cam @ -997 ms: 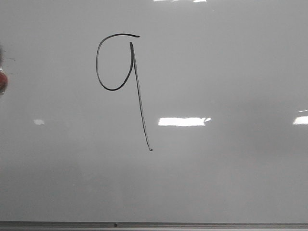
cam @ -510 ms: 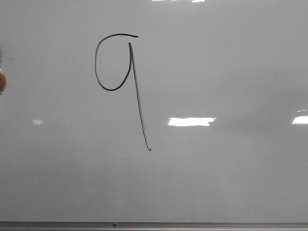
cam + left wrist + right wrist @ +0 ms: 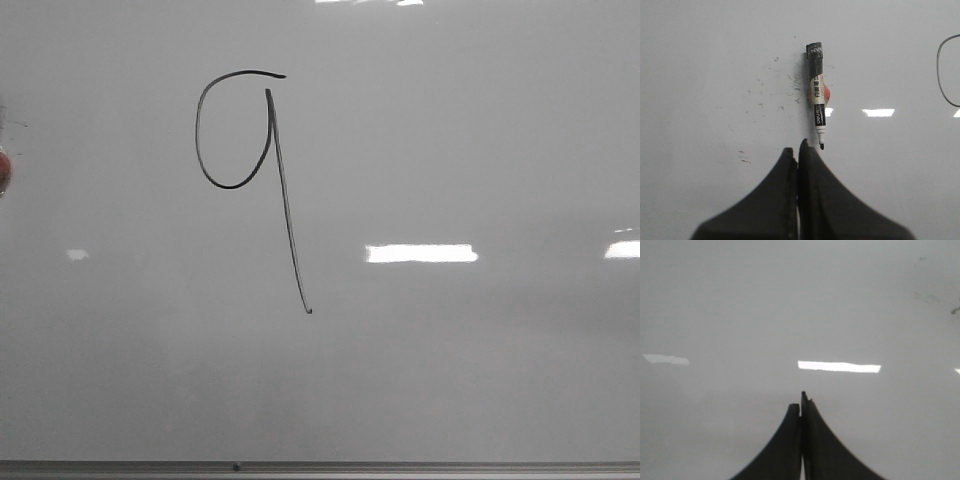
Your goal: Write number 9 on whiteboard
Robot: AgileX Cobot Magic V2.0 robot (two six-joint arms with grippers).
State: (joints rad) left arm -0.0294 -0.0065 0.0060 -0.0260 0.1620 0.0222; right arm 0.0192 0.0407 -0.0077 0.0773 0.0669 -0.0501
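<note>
Both jaws are pressed tight together, and neither one holds anything. The left gripper (image 3: pixel 798 150) hangs over the whiteboard (image 3: pixel 700 75) with its two dark fingers meeting in a point. A marker (image 3: pixel 816 102) lies flat on the board just past that point, close to the fingertips but not between them. Its tip faces the gripper and its dark back end faces away. It has a white label with a bit of red beside it. Small black smudges (image 3: pixel 785 90) dot the board next to it.

The right gripper (image 3: pixel 802 402) is also clamped with nothing in it, above a bare part of the board.

Only the left wrist view shows the whole marker. It also catches a piece of the loop at its edge. Only the front view shows the whole number 9 (image 3: pixel 250 170). It sits in the upper left part of the board. Its loop is on top, not quite closed, and its long tail runs down, leaning a little to the right. A grey frame edge (image 3: pixel 400 466) runs along the bottom. No gripper shows in the front view.
</note>
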